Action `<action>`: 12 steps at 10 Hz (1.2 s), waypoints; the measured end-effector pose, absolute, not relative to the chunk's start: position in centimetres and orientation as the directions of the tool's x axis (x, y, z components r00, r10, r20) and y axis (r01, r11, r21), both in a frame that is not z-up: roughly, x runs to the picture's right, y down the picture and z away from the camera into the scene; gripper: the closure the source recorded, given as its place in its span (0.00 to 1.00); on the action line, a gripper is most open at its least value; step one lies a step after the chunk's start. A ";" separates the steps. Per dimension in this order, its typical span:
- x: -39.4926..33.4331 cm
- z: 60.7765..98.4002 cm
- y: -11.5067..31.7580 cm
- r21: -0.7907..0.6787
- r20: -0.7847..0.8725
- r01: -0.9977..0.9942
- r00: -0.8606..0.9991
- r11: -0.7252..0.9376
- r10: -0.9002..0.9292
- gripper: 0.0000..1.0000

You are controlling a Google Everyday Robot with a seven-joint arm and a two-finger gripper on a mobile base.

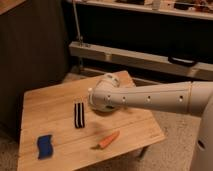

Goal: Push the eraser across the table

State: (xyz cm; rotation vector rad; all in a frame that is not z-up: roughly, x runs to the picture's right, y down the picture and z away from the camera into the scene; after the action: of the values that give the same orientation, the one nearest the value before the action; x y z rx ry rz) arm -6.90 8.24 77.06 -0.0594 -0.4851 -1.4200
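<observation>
The eraser [79, 114], a narrow block with black and white lengthwise stripes, lies near the middle of the small light wooden table [50, 100]. My white arm reaches in from the right over the table. Its rounded wrist end hides the gripper [97, 100], which sits just right of the eraser, close to its upper end. It does not touch the eraser.
A blue wavy-edged pad [45, 146] lies at the front left of the table. An orange carrot [108, 140] lies at the front right. A dark wall panel stands at the left and a low grey shelf [135, 57] runs behind the table.
</observation>
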 end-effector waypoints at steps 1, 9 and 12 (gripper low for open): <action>-6.9 77.1 8.2 0.245 0.357 0.955 0.070 0.166 -0.931 0.69; -6.9 77.7 7.9 0.247 0.373 0.958 0.047 0.149 -0.927 0.69; -10.6 81.5 8.3 0.231 0.525 0.969 -0.049 0.086 -0.850 0.69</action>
State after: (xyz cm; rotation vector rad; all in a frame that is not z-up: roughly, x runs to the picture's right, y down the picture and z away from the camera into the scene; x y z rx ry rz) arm -10.59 8.25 81.53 -0.2379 -0.6309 -1.4978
